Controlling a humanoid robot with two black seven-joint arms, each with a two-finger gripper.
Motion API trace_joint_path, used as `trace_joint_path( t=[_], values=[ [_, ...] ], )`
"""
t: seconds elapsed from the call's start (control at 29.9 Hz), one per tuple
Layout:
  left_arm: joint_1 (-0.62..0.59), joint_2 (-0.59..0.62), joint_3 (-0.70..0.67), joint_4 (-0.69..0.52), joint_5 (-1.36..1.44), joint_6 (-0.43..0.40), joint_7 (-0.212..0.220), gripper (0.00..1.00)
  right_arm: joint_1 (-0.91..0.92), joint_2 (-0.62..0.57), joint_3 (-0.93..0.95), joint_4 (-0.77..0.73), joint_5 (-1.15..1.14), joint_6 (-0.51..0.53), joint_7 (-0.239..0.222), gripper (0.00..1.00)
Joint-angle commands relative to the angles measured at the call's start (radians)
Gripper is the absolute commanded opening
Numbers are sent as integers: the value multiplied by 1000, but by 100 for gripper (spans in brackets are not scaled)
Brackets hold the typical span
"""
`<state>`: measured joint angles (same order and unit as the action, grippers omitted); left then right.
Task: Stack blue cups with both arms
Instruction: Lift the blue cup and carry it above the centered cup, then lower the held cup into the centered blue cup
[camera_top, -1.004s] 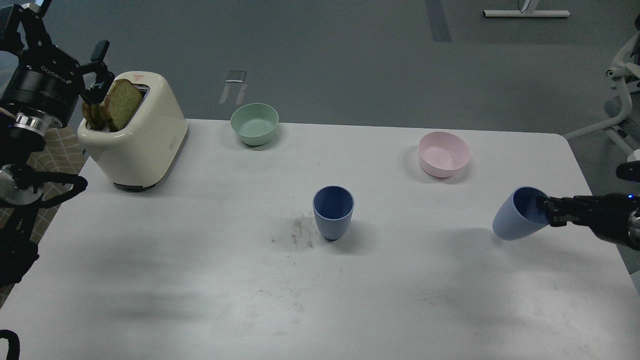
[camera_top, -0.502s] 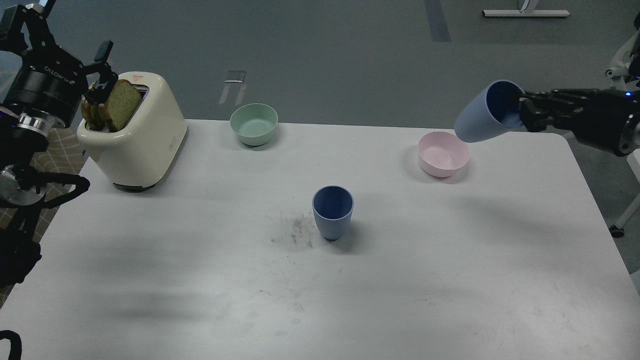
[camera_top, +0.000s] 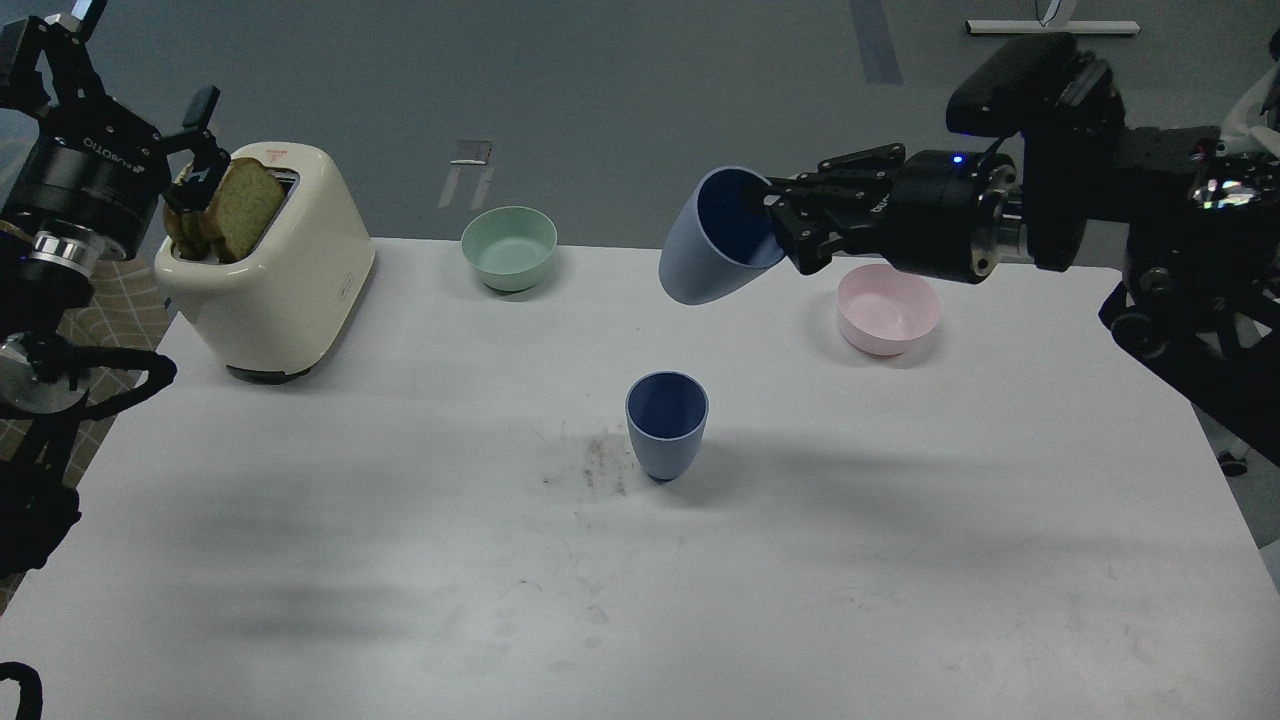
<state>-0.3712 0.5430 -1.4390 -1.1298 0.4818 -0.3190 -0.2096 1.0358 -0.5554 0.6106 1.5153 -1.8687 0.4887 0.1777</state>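
Head view is showing the right claw (camera_top: 790, 225) pinching 1 blue cup (camera_top: 715, 240) by its rim, having swung it leftward, now hovering tilted above the second blue cup (camera_top: 667, 425) standing on the tabletop (camera_top: 900, 560); stacking is nearing. Left claw (camera_top: 195, 140), spread, is idling by the toaster (camera_top: 270, 275).

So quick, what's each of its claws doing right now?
Left gripper: open, holding nothing, beside the toaster.
Right gripper: closed on the rim of a tilted blue cup.

Toaster (camera_top: 275, 270) holding bread (camera_top: 238, 205); green bowl (camera_top: 509, 247); pink bowl (camera_top: 888, 308).
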Motion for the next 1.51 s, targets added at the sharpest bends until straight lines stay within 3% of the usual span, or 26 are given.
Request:
trace_joint_path(
  t=[0.0,0.64,1.47],
  values=[
    [0,-5,-1,1,0,-2,-1,98,13,70,-28,5,0,0,-3,0],
    [0,-24,6,-11,0,-2,6,98,-10,92,-147,-20,-26,0,-24,1],
    [-3,-34,17,-13,1,-2,9,98,-48,101,-152,-49,-44,0,-35,6]
  ],
)
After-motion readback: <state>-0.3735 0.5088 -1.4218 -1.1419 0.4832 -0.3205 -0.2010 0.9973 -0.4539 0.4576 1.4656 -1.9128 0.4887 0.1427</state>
